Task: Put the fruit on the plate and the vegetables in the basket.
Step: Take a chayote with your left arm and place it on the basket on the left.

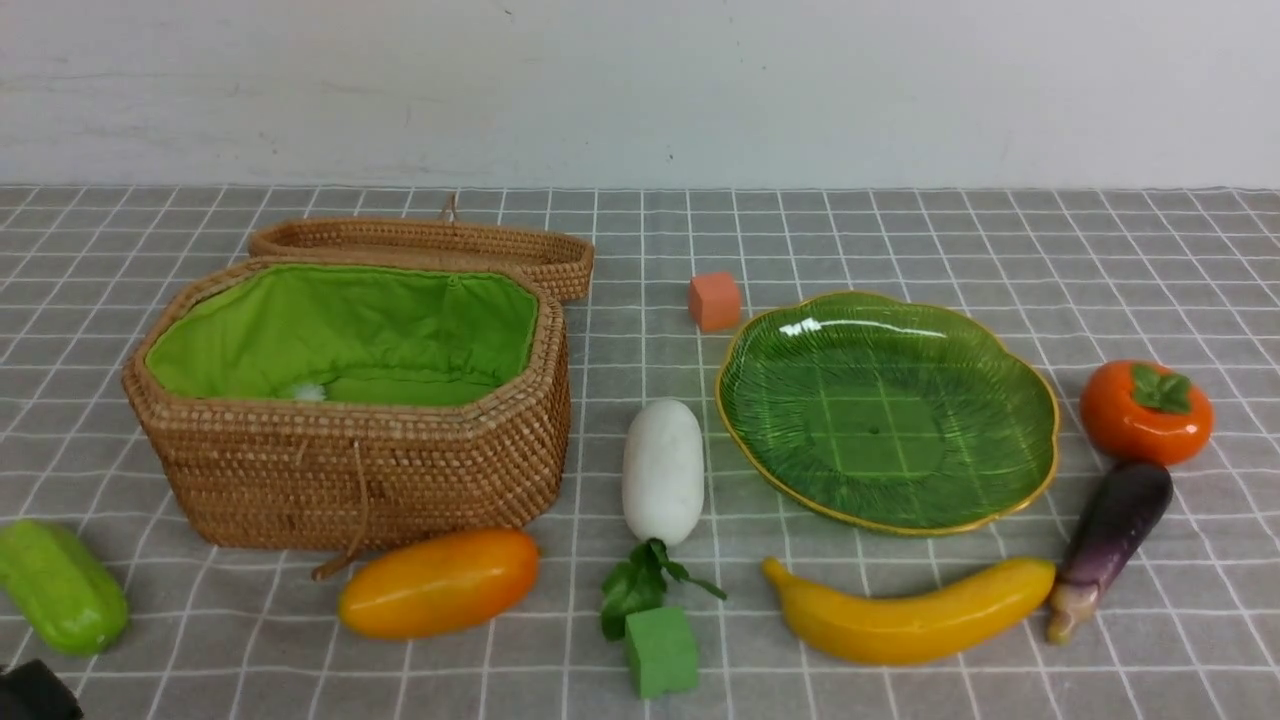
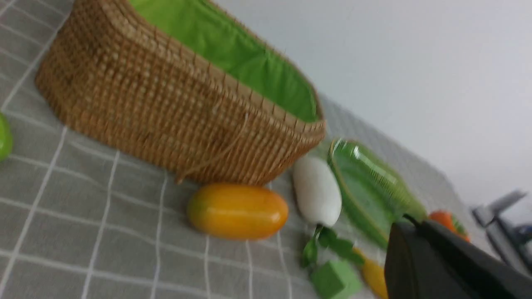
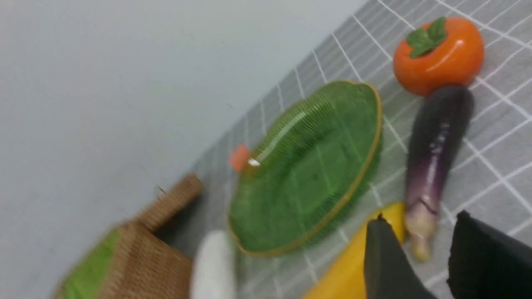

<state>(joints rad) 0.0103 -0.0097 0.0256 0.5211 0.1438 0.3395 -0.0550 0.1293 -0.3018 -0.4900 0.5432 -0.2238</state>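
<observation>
The open basket [image 1: 350,480], lined in green, stands at the left, and the empty green plate [image 1: 885,410] lies at the right. Between them lies the white radish [image 1: 662,470]. The mango [image 1: 440,583] rests in front of the basket, and the cucumber [image 1: 60,585] lies at the far left. The banana [image 1: 910,610] lies in front of the plate, with the eggplant [image 1: 1110,540] and persimmon [image 1: 1145,410] to the plate's right. My left gripper [image 2: 401,226] is shut and empty, above the table near the cucumber. My right gripper [image 3: 419,218] hangs part open, short of the eggplant and the banana [image 3: 345,270].
A small green cube [image 1: 660,650] sits by the radish leaves near the front edge. An orange cube [image 1: 714,301] stands behind the plate. The basket's woven lid [image 1: 430,245] lies flat behind it. A grey checked cloth covers the table, and a white wall closes the back.
</observation>
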